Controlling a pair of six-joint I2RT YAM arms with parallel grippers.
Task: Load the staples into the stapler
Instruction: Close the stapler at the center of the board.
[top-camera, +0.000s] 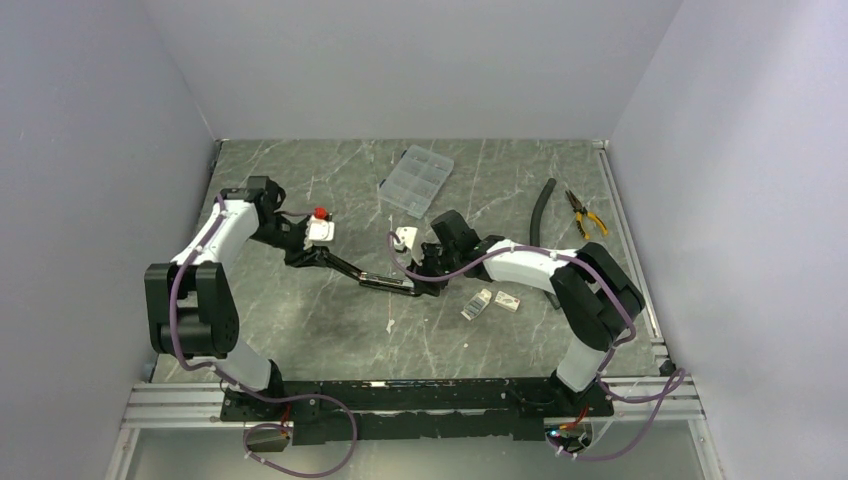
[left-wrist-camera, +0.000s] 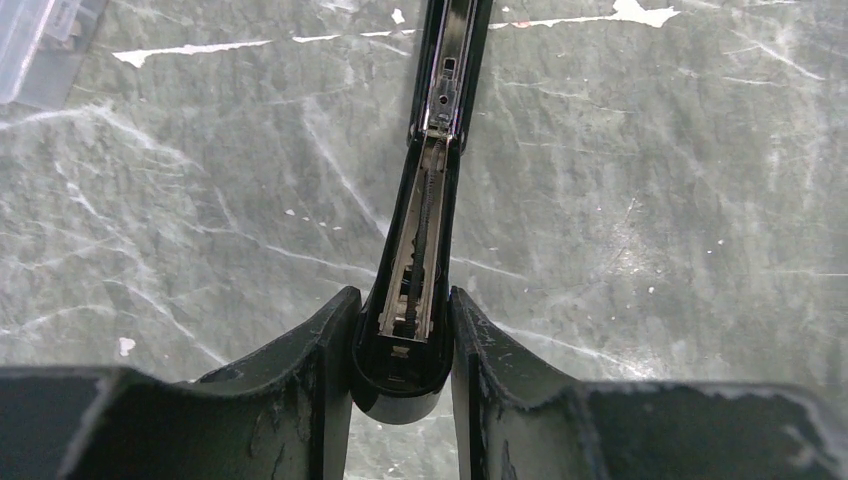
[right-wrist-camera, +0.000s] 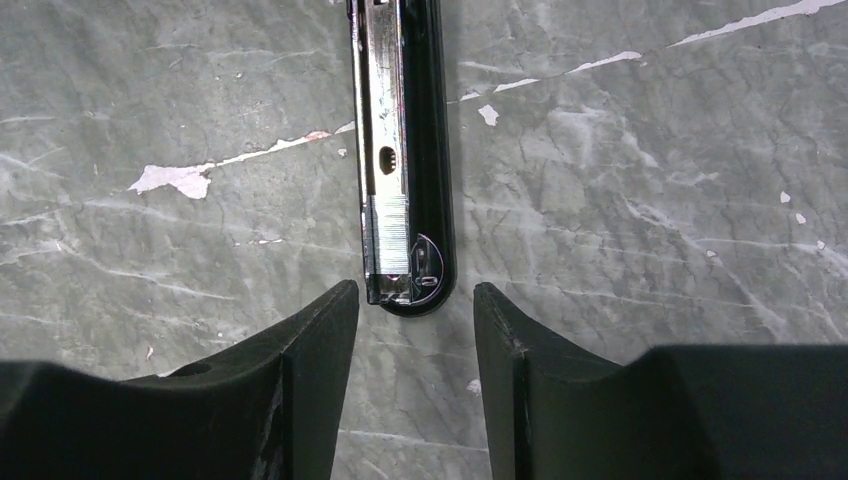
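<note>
The black stapler (top-camera: 378, 281) is opened out between my two arms, its cover end held up off the marble table. My left gripper (left-wrist-camera: 400, 305) is shut on the rounded end of the stapler's cover (left-wrist-camera: 425, 220); the spring and pusher show inside it. In the top view the left gripper (top-camera: 335, 262) is at the stapler's left end. My right gripper (right-wrist-camera: 412, 295) is open at the tip of the magazine (right-wrist-camera: 400, 150), both fingers clear of it. A short silvery strip of staples (right-wrist-camera: 388, 232) lies in the magazine channel. The white staple box parts (top-camera: 478, 303) lie beside the right gripper (top-camera: 427, 283).
A clear compartment case (top-camera: 417, 180) sits at the back centre; its corner shows at the left wrist view's top left (left-wrist-camera: 30, 50). A black hose (top-camera: 543, 205) and yellow-handled pliers (top-camera: 585, 212) lie at the back right. Grey walls close in three sides.
</note>
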